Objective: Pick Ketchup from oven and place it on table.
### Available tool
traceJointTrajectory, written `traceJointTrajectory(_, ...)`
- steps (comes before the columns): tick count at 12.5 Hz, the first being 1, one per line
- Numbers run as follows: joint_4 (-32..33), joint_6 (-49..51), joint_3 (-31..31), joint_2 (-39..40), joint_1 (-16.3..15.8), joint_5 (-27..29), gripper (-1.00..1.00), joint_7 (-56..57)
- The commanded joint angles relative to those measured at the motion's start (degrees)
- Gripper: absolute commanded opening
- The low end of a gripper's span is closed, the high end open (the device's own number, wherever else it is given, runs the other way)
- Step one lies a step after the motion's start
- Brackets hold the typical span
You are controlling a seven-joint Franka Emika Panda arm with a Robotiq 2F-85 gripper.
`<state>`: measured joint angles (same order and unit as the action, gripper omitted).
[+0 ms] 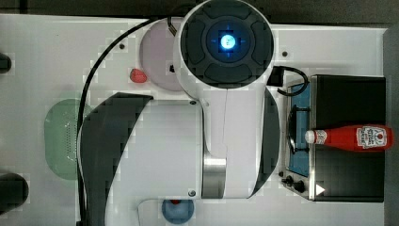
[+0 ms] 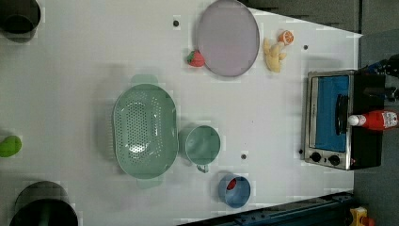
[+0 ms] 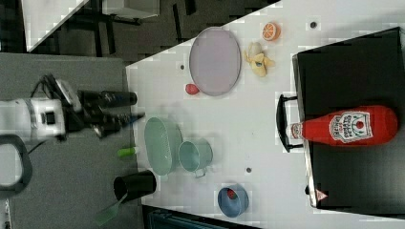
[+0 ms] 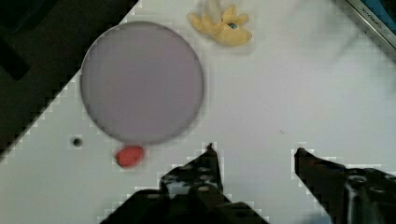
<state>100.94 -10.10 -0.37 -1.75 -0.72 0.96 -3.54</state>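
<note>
My gripper [image 4: 254, 154] hangs above the bare white table [image 4: 289, 93], its two dark fingers spread apart with nothing between them.

Working outward from the gripper, the nearest thing below it is a small red strawberry [image 4: 130, 156], touching the rim of a round lilac plate [image 4: 142, 81]. Beyond the plate lies a peeled banana [image 4: 224, 25]. A corner of the oven [image 4: 373, 21] shows at the far edge of the table.

The ketchup [image 3: 348, 126] is farthest from my gripper. It is not inside the oven but lies on its side on the flat black top, white cap poking out over the door handle [image 3: 282, 121]. The door looks shut.

The bottle is round and lying flat, so a nudge from one finger could, I judge, roll it along the top or off the oven's side edge. Coming in low from the front risks striking the handle. The arm's own bulk blocks much of the top view, so alignment is harder to check there.

The bottle's white label has red lettering — it looks like a Heinz-style shield, though I can't read the words. A white warning triangle [image 3: 321, 195] marks the oven's top corner.
</note>
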Motion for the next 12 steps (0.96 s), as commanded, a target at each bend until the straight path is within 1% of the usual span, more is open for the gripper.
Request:
traceJointTrajectory(1,11.41,12.23,-0.97,-21.08,1.84,-1.31,0.58,1.11)
traceJointTrajectory(3,11.41,12.21,-1.16,-21.08,1.89,-1.37,0.99,1.11)
traceJointTrajectory(5,11.41,12.17,-2.38,-20.98,2.2,-1.45,1.0,1.11)
traceJointTrajectory(7,11.4,12.16,-5.15,-20.52,2.79,-1.46,1.0,1.11)
traceJointTrajectory(9,11.33,11.51,-9.16,-19.31,3.41,-1.46,1.0,1.11)
traceJointTrajectory(12,11.3,6.88,-16.36,-16.21,3.9,-1.46,1.0,1.11)
